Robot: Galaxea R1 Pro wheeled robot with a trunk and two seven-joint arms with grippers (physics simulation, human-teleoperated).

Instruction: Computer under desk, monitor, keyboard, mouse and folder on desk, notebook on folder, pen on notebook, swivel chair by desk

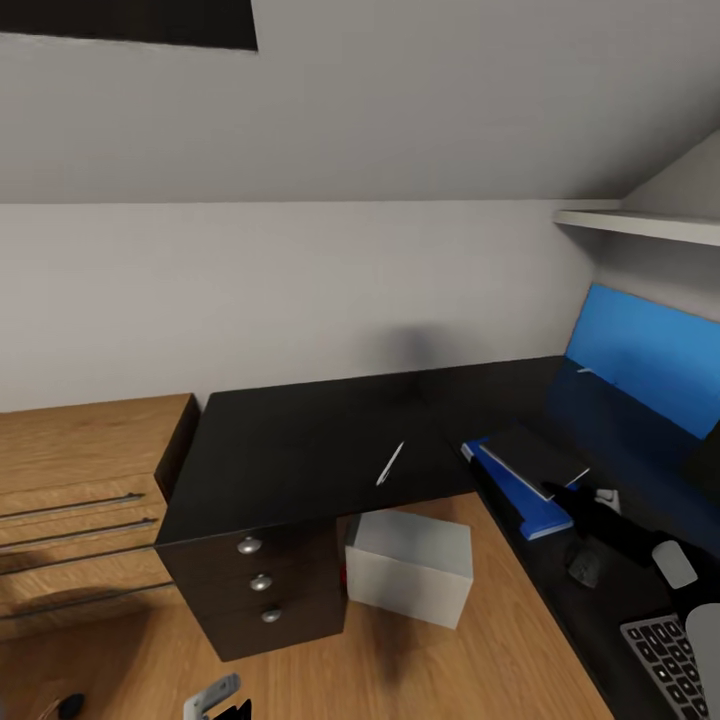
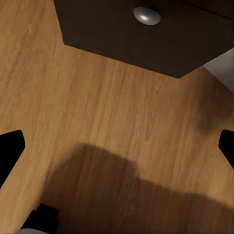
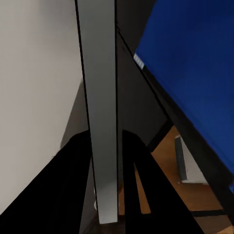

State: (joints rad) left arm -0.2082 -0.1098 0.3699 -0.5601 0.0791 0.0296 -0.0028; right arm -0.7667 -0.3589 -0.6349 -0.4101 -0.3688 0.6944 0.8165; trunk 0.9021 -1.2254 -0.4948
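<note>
The right gripper point(image 3: 105, 161) is clamped on the notebook point(image 3: 100, 97), seen edge-on from the wrist; overhead, it sits atop the folder point(image 1: 520, 492). The left gripper's point(image 2: 117, 141) fingers are apart over the wooden floor point(image 2: 97, 112). The pen point(image 1: 389, 464) lies on the desk point(image 1: 290, 450).

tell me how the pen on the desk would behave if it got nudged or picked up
The pen is a thin stick lying flat on the glossy black desk, so it would probably roll or slide easily. It looks light, and so slim that fingers would likely need a precise pinch.

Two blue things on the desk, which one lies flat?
The folder, flat on the desk under the dark notebook. The larger blue panel stands upright against the wall.
</note>
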